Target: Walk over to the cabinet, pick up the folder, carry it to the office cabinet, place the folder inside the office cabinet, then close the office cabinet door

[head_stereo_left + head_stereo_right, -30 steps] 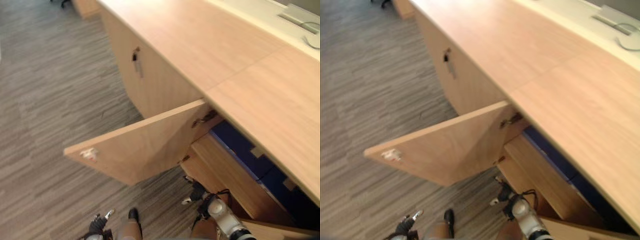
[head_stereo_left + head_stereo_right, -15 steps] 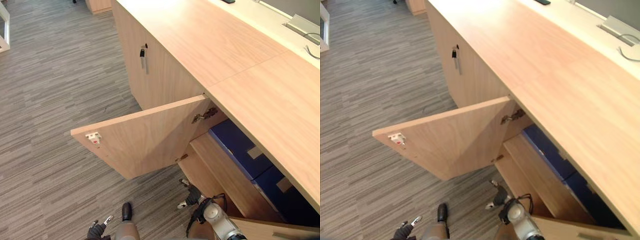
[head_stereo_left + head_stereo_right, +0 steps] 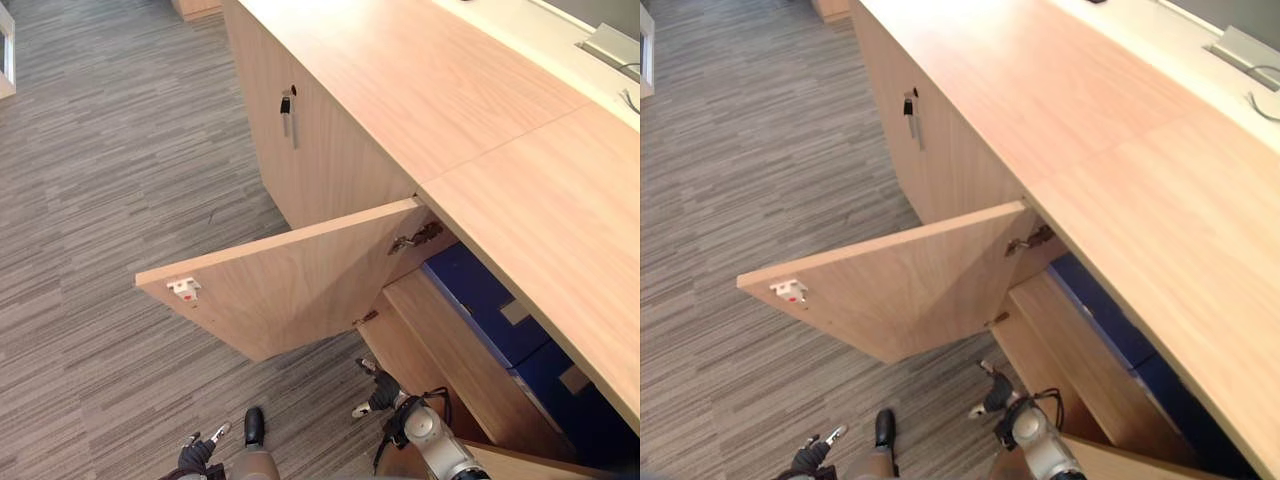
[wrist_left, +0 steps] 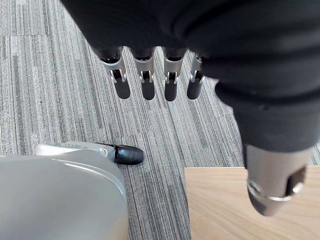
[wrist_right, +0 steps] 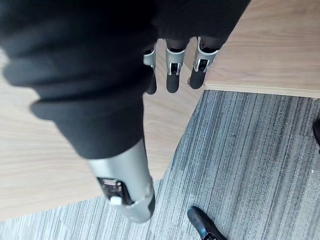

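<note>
The office cabinet's light wood door (image 3: 290, 285) stands swung out wide over the carpet, with a white catch (image 3: 184, 289) near its free corner. Inside, blue folders (image 3: 480, 300) lie on the shelf behind a wooden board (image 3: 470, 365). My left hand (image 3: 198, 456) hangs low by the floor, fingers (image 4: 145, 82) straight and holding nothing. My right hand (image 3: 378, 392) hangs just in front of the open compartment, below the door's hinge side. Its fingers (image 5: 172, 70) are straight and empty, with wood panel behind them.
A long wood countertop (image 3: 420, 90) runs above the cabinets. The neighbouring door is closed, with a key (image 3: 286, 103) in its lock. Grey striped carpet (image 3: 100, 200) spreads to the left. A grey cable box (image 3: 612, 45) sits on the pale desk beyond.
The whole picture has shifted a little, so the camera moved. The door stays swung out and both hands still hang empty.
</note>
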Robot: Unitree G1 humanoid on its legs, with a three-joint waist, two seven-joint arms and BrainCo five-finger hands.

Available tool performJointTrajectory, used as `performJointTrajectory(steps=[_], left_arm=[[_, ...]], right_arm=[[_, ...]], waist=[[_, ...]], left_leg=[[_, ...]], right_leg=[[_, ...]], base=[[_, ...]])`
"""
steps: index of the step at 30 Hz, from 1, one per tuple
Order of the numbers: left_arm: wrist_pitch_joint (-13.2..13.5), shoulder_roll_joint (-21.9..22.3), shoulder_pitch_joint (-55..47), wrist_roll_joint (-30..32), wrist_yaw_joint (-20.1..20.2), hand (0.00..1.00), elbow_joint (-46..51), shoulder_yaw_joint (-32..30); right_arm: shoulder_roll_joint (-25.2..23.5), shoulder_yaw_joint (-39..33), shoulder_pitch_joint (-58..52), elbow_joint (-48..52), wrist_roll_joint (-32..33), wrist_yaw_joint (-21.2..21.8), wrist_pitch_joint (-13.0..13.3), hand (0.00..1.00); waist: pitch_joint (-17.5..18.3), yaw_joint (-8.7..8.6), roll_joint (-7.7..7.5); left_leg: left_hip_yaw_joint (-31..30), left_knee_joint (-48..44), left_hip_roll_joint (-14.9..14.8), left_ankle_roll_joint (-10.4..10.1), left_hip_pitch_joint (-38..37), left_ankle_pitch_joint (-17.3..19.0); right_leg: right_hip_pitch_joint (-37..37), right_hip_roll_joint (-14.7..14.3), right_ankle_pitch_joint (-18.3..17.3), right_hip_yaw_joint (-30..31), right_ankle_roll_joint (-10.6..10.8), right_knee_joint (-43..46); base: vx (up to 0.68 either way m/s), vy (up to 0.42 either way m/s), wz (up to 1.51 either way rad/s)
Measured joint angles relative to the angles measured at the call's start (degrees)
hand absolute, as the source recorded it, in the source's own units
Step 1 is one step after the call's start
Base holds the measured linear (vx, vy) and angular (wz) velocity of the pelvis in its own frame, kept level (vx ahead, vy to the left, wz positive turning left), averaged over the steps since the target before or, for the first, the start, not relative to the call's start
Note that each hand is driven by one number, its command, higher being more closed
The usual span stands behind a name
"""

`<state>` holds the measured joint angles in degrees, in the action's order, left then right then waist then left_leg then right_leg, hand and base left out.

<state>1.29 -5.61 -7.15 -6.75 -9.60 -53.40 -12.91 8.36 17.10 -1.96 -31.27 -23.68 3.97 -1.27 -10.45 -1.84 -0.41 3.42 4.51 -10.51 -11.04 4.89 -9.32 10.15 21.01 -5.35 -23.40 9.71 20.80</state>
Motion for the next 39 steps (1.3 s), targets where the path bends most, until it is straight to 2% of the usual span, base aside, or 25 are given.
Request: performJointTrajectory(steps=[5, 9, 13, 21, 24, 27, 30, 32, 33, 34, 35, 36, 37, 38, 39], left_arm=[[-0.02, -0.28, -0.43, 0.74, 0.01, 0.0, -0.02, 0.05], [-0.54, -0.5, -0.79, 2.09, 0.02, 0.0, -0.04, -0.04], [-0.84, -1.69, -0.81, 3.04, 0.01, 0.0, -0.06, -0.81], [-0.8, -1.18, -0.83, 2.86, 0.04, 0.0, -0.78, -0.45], [-0.74, -1.48, -0.9, 2.8, 0.09, 0.0, -1.0, 0.03], [-0.66, -2.84, -1.28, 2.9, 0.53, 0.0, -1.01, -0.03], [-0.6, -4.52, -2.59, 4.37, 1.25, 0.0, -1.16, -0.03], [-0.54, -5.84, -3.36, 5.43, 1.4, 0.0, -1.25, -0.68], [-0.56, -6.62, -4.15, 6.35, 1.54, 0.0, -1.28, -2.15], [-0.53, -6.76, -4.79, 7.06, 1.7, 0.0, -1.84, -3.65], [-0.45, -6.52, -4.92, 7.31, 1.73, 0.0, -2.47, -4.36], [-0.42, -6.79, -5.7, 7.5, 1.72, 0.0, -2.48, -4.83], [-0.52, -6.62, -6.27, 7.69, 1.75, 0.0, -2.87, -5.31], [-0.52, -6.29, -6.63, 8.03, 1.83, 0.0, -2.95, -5.47], [-0.52, -5.41, -7.41, 8.24, 1.86, 0.0, -3.08, -5.53]], right_arm=[[-0.03, 0.0, -0.52, -0.55, 0.0, -0.33, -0.07, 0.0], [-0.08, -0.08, -1.09, -1.95, 0.02, -0.51, -0.15, 0.0], [-1.07, -0.06, -1.46, -3.27, 0.02, -0.5, -0.2, 0.0], [-1.88, -0.07, 0.35, -5.93, 0.01, -1.0, -0.17, 0.0], [-1.86, -0.1, 0.95, -8.29, 0.01, -1.19, -0.27, 0.0], [-2.01, -1.99, 0.98, -8.79, 0.01, -1.21, -0.38, 0.0], [-1.86, -8.82, -0.32, -6.34, 0.71, -2.52, -1.09, 0.0], [-1.91, -9.74, -1.17, -4.6, 2.42, -3.22, -1.1, 0.0], [-1.85, -9.91, -1.8, -3.64, 3.09, -3.38, -1.06, 0.0], [-2.16, -10.45, -2.38, -3.0, 3.63, -3.34, -1.04, 0.0], [-2.32, -10.41, -2.57, -2.73, 3.87, -3.14, -1.05, 0.0], [-2.84, -10.39, -3.94, -1.56, 4.53, -2.95, -1.03, 0.0], [-3.01, -10.41, -5.15, -0.71, 4.56, -2.94, -0.81, 0.0], [-3.09, -10.4, -5.32, -0.61, 4.69, -2.93, -0.67, 0.0], [-3.05, -10.39, -5.62, -0.55, 4.79, -2.91, -0.35, 0.0]], waist=[[0.1, 0.21, -0.13], [0.72, 0.67, -0.28], [1.9, 1.36, -1.2], [2.82, 1.45, -1.58], [2.93, 1.62, -2.3], [1.84, 2.42, -4.19], [1.54, 2.58, -4.36], [1.19, 2.33, -4.46], [0.59, 2.16, -4.24], [-0.17, 2.25, -2.57], [-0.7, 2.39, -1.72], [-0.76, 1.84, -1.62], [-0.66, 1.67, -1.81], [-0.49, 1.74, -2.17], [0.05, 1.77, -2.77]], left_leg=[[0.21, 0.4, -0.46, -0.23, 0.09, -0.36], [0.52, 0.64, -0.85, -0.17, 1.14, -0.31], [1.01, 0.43, -0.61, 0.42, 1.95, -0.41], [2.26, 0.41, -0.9, 0.3, -0.07, -0.31], [2.36, -0.48, -0.88, 0.45, 0.11, 0.11], [2.56, -11.22, -0.61, 1.14, 3.44, 5.84], [3.15, -21.45, 0.24, 2.9, 7.53, 12.0], [3.48, -25.21, 0.39, 3.74, 9.47, 13.57], [3.52, -27.56, 0.12, 4.3, 10.44, 14.7], [3.43, -27.0, -1.42, 5.03, 10.46, 14.98], [3.81, -26.41, -2.5, 5.32, 9.78, 14.68], [3.61, -24.07, -2.57, 5.76, 8.28, 14.31], [3.5, -21.06, -1.94, 6.28, 6.52, 12.66], [3.52, -19.38, -1.26, 6.56, 5.66, 11.95], [3.58, -15.71, 0.35, 6.77, 4.41, 10.86]], right_leg=[[-0.15, -0.83, 0.52, -0.05, 0.02, -1.31], [-1.07, -2.35, 2.76, -0.4, 0.29, -5.98], [-1.5, -2.89, 5.33, -0.25, 0.41, -9.3], [-3.64, -3.56, 5.83, 0.02, 0.3, -10.85], [-3.63, -3.45, 6.18, 0.26, 0.24, -10.7], [-4.22, -2.33, 7.04, 1.24, 0.28, -10.24], [-3.34, -0.47, 7.59, 2.95, 0.34, -8.56], [-2.81, -0.14, 8.34, 3.28, -1.24, -9.1], [-2.94, -0.37, 9.62, 3.39, -3.68, -9.81], [-2.83, -1.97, 12.58, 3.72, -8.59, -9.87], [-1.19, -2.9, 10.24, 4.9, -9.36, -3.68], [0.64, -3.87, 5.62, 6.28, -8.49, 9.5], [0.14, -5.7, 3.07, 6.74, -8.42, 15.11], [-0.32, -6.54, 1.6, 6.45, -8.05, 15.37], [-1.49, -7.05, 0.0, 6.04, -6.67, 11.46]], base=[[-0.04, -0.005, -0.04], [0.0, 0.008, -0.05], [0.05, 0.025, -0.02], [0.06, 0.015, -0.04], [-0.01, 0.007, -0.04], [-0.06, 0.039, -0.17], [-0.12, 0.115, -0.15], [-0.09, 0.121, -0.14], [-0.12, 0.136, -0.23], [-0.15, 0.111, -0.25], [-0.11, 0.059, 0.0], [-0.06, 0.062, 0.26], [-0.02, 0.043, 0.33], [0.01, 0.001, 0.13], [0.01, -0.042, -0.09]])
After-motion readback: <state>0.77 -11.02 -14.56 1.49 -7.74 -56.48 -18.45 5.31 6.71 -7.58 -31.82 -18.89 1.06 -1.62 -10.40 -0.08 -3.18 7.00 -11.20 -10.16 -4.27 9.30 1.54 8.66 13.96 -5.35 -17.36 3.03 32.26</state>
